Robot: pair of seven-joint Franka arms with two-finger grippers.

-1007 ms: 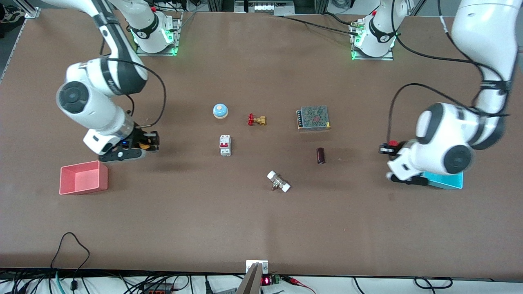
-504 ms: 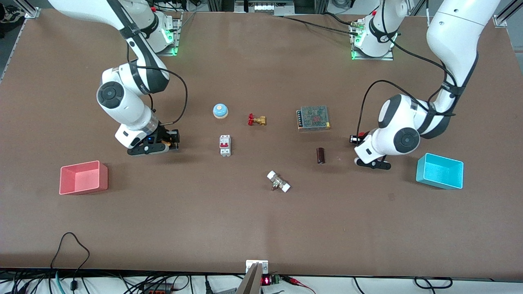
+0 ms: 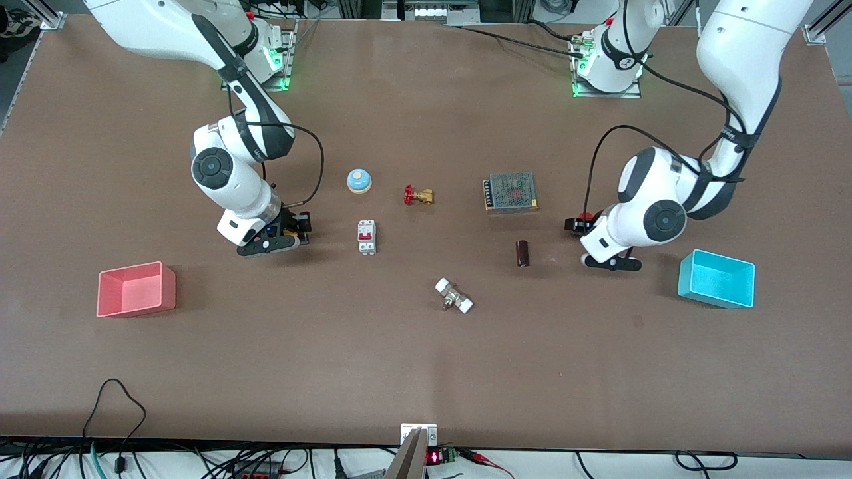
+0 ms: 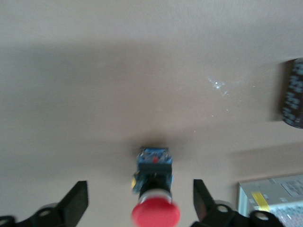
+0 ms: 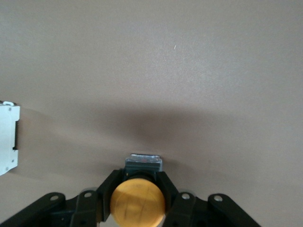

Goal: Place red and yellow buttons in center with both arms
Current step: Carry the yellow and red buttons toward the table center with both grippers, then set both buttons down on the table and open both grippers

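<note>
My right gripper point(image 3: 301, 226) is shut on the yellow button point(image 3: 288, 232), low over the table beside the white breaker point(image 3: 367, 236). In the right wrist view both fingers point(image 5: 108, 189) press the black body under the orange-yellow cap point(image 5: 138, 203). My left gripper point(image 3: 574, 225) is open, low over the table toward the left arm's end from the dark cylinder point(image 3: 522, 253). In the left wrist view its fingers point(image 4: 78, 201) stand wide apart around the red button point(image 4: 155, 213), touching neither side. The button's body end meets its shadow on the tabletop. The red cap also shows in the front view point(image 3: 586, 216).
Between the grippers lie a blue-and-white dome point(image 3: 359, 180), a brass valve point(image 3: 418, 195), a mesh-topped power supply point(image 3: 510, 191) and a white-ended fitting point(image 3: 454, 296). A pink bin point(image 3: 136, 289) is at the right arm's end and a cyan bin point(image 3: 716, 278) at the left arm's end.
Both arms have swung inward toward the table's middle with their buttons, the right from beside the pink bin, the left from over the cyan bin. The left is now moving quickly.
</note>
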